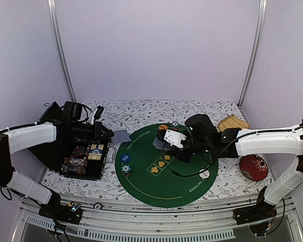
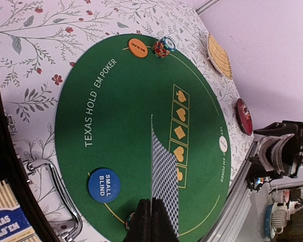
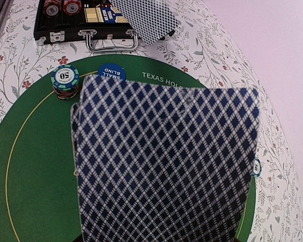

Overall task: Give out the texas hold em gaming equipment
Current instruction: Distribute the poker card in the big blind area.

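**Top view.** The step in hand is dealing. Your left gripper (image 1: 112, 135) is closed on a single card (image 1: 122, 136) at the left edge of the green mat (image 1: 151, 189), just right of the black case (image 1: 83, 156). Your right gripper (image 1: 165, 143) hangs over the mat's middle, part closed around the deck (image 1: 158, 142). The blue disc (image 1: 124, 158) and a chip stack (image 1: 126, 169) lie near left. The orange disc (image 1: 163, 127) lies far and the white disc (image 1: 204, 174) near right. Both sets of jaws are masked by the arms here.

**Left wrist view.** The single card shows almost edge-on, pinched at one end between the dark fingers (image 2: 144, 224). Its face is not readable. The deck appears as a thick stack in the right claw, at the right of this picture.

**Right wrist view.** Patterned card backs fill the picture and hide the fingers, so no card count can be made.

Judged next: lower the single card flat onto the felt at a player's place, then release it. Which place cannot be told.
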Controlling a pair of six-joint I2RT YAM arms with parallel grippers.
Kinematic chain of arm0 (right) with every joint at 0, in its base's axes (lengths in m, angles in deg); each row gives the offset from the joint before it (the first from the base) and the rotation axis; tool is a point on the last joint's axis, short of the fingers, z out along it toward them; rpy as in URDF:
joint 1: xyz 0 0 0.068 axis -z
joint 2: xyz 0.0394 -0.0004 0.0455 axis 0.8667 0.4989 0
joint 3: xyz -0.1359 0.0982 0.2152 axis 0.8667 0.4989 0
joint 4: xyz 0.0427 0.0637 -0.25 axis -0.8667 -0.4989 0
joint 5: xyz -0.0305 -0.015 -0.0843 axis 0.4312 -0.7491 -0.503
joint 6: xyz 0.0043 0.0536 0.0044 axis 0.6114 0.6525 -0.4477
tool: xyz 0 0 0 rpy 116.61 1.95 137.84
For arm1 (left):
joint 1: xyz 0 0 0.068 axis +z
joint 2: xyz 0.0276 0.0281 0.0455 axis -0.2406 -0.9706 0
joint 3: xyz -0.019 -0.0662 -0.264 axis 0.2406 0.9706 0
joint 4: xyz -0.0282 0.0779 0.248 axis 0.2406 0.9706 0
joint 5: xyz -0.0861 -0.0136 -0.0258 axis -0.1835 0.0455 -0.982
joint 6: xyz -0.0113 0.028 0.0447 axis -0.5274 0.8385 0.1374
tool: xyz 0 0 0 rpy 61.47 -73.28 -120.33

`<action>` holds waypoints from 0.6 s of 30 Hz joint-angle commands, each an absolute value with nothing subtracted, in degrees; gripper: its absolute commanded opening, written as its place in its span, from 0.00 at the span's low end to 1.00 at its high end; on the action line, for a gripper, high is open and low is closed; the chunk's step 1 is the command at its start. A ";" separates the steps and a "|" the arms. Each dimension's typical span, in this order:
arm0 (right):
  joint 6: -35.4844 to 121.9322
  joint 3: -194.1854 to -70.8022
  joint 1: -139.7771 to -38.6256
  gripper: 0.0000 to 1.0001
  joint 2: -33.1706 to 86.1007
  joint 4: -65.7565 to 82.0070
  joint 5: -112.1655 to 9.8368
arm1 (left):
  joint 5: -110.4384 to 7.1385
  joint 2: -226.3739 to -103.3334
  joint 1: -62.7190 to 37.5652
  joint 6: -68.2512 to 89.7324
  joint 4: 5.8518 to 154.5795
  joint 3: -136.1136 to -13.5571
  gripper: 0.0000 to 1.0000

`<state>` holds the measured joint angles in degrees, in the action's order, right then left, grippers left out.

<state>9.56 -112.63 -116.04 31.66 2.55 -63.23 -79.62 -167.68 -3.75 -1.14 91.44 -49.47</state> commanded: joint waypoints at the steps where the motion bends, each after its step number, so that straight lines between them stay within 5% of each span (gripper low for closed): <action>1: 9.78 -111.97 -115.26 0.46 29.55 3.49 -63.80 | -77.90 -168.42 -3.79 -0.61 91.82 -49.16 0.00; 18: 10.72 -110.44 -114.12 0.46 27.67 4.04 -63.40 | -63.98 -209.13 -15.85 -16.33 80.19 -86.36 0.00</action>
